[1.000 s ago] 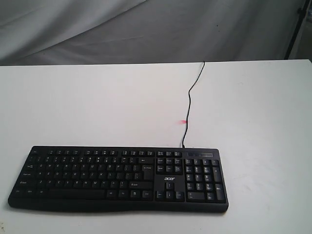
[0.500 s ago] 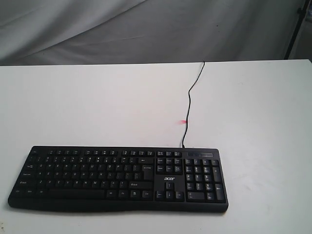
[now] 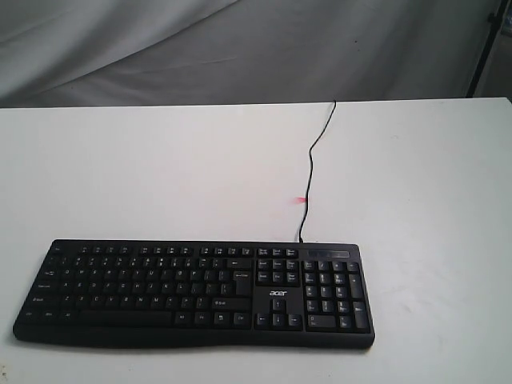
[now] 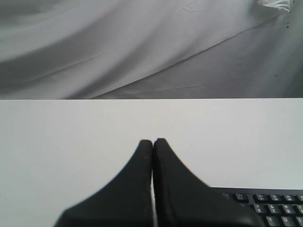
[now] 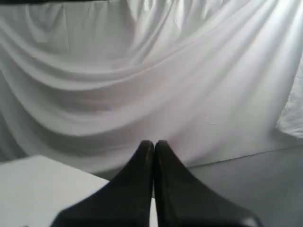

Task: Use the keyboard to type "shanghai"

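On the table (image 3: pixel 160 176), lying lengthwise left to right: keyboard (image 3: pixel 192 292). Clamped together and empty, left gripper (image 4: pixel 153 142) close beside its keys, likely the nearer; right gripper (image 5: pixel 153 143), likewise pinched, facing backdrop (image 5: pixel 142 71).

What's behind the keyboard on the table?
A thin black cable runs from the back edge of the keyboard to the far edge of the table, passing just right of a small red mark on the tabletop. Its far end is hidden.
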`<action>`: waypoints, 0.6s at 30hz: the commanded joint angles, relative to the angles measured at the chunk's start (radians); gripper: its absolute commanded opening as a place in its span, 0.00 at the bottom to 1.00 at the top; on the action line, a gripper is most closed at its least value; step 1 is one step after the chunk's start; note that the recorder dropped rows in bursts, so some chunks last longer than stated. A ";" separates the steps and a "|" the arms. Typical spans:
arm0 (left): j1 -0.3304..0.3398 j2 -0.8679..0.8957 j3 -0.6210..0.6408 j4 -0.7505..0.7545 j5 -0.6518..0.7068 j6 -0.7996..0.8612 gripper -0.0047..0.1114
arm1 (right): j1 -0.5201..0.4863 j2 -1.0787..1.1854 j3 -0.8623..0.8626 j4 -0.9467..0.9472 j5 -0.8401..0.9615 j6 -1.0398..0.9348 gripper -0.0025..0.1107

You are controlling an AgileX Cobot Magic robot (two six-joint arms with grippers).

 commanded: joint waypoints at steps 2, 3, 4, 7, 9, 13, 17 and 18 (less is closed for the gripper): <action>-0.004 0.003 0.001 -0.004 -0.003 -0.001 0.05 | -0.137 -0.056 0.008 -0.384 0.168 0.097 0.02; -0.004 0.003 0.001 -0.004 -0.003 -0.001 0.05 | -0.161 -0.071 0.008 -0.451 0.173 0.166 0.02; -0.004 0.003 0.001 -0.004 -0.003 -0.001 0.05 | -0.177 -0.081 0.008 -0.496 0.173 0.261 0.02; -0.004 0.003 0.001 -0.004 -0.003 -0.001 0.05 | -0.214 -0.116 0.008 -0.697 0.175 0.628 0.02; -0.004 0.003 0.001 -0.004 -0.003 -0.001 0.05 | -0.223 -0.136 0.008 -0.799 0.203 0.829 0.02; -0.004 0.003 0.001 -0.004 -0.003 -0.001 0.05 | -0.228 -0.136 0.008 -0.885 0.261 0.949 0.02; -0.004 0.003 0.001 -0.004 -0.003 -0.001 0.05 | -0.228 -0.136 0.008 -0.999 0.281 1.085 0.02; -0.004 0.003 0.001 -0.004 -0.003 -0.001 0.05 | -0.228 -0.136 0.010 -1.034 0.281 1.122 0.02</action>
